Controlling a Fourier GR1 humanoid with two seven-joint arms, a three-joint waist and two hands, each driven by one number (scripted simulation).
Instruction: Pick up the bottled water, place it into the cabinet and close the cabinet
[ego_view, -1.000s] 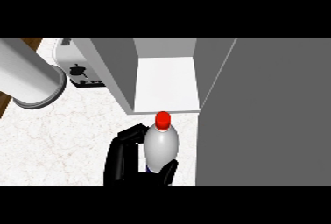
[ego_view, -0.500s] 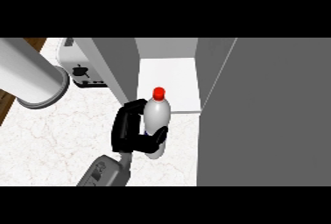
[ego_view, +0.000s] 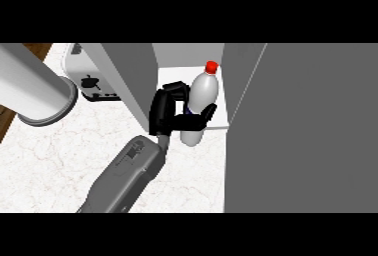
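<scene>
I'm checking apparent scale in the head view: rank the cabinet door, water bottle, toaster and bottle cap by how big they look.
1. cabinet door
2. water bottle and toaster: look alike; the toaster is partly hidden, so unranked
3. red cap

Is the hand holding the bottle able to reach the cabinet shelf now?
Probably yes: the left hand, curled round the water bottle, is at the open cabinet's white shelf, and nothing blocks it.

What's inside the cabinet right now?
The bottled water, held by the left robot hand, leans in over the cabinet opening's white shelf. Nothing else shows; the grey door and the side wall hide the rest.
</scene>
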